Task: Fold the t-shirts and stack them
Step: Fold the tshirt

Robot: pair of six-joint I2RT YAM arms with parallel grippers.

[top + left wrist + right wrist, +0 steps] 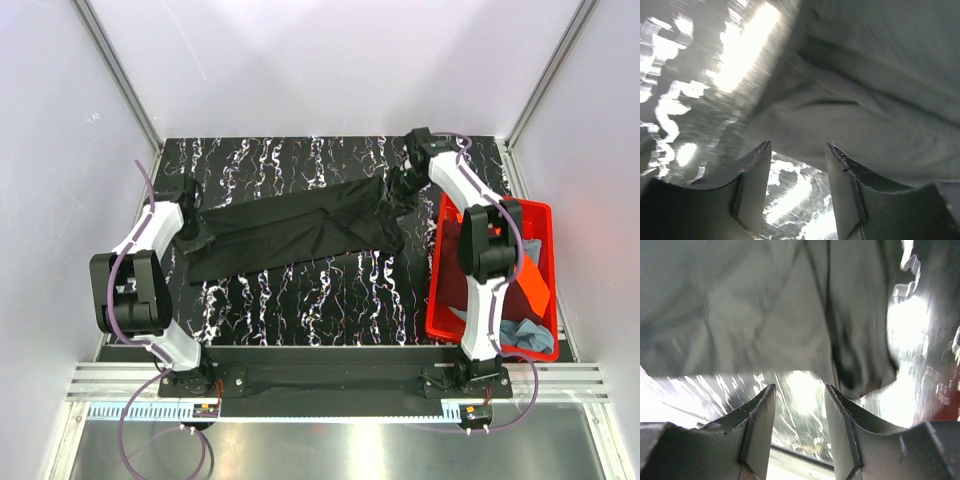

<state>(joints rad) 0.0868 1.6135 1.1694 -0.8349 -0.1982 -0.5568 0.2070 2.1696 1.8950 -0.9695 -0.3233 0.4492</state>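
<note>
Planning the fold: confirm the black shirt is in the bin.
No, the black t-shirt lies stretched across the table, outside the red bin.

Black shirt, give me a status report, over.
Left jaws open, empty. Right jaws open, empty. Black shirt lying on table, stretched left to right. Nothing on it; bin at right.

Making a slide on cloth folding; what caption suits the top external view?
A black t-shirt spread on the table, left hand and right hand at its opposite ends.
</note>
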